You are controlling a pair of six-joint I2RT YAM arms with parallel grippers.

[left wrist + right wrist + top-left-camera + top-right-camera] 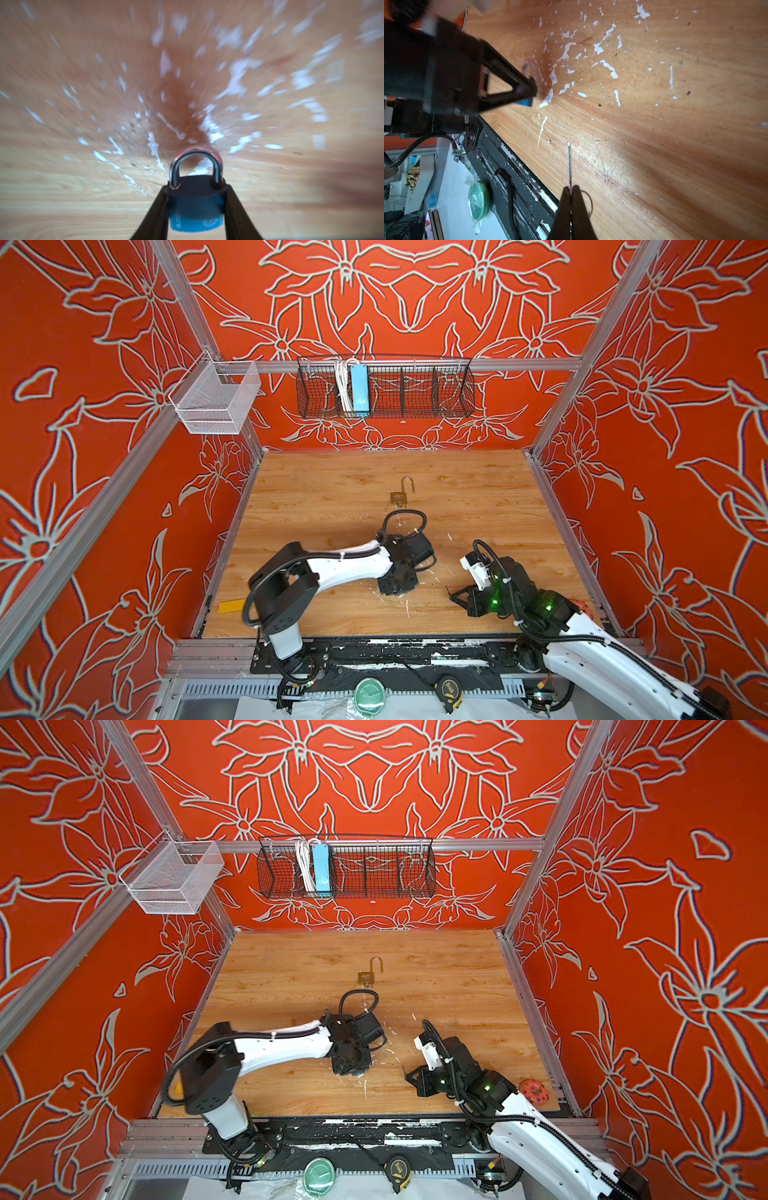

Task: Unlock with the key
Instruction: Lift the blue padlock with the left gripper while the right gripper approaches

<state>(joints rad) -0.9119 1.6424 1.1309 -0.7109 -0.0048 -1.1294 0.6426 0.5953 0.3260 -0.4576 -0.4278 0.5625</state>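
Being clamped across its body in the left gripper, close over the near middle of the scuffed wooden tabletop: small blue padlock; steel shackle seated, pointing away from the wrist, down toward the board; long axis running along the fingers; pinching a thin silver key edge-on in the tightly closed right gripper, blade poking straight out, well apart from the lock; looking like the lining-up step; probably needing the keyway end turned toward the blade next.
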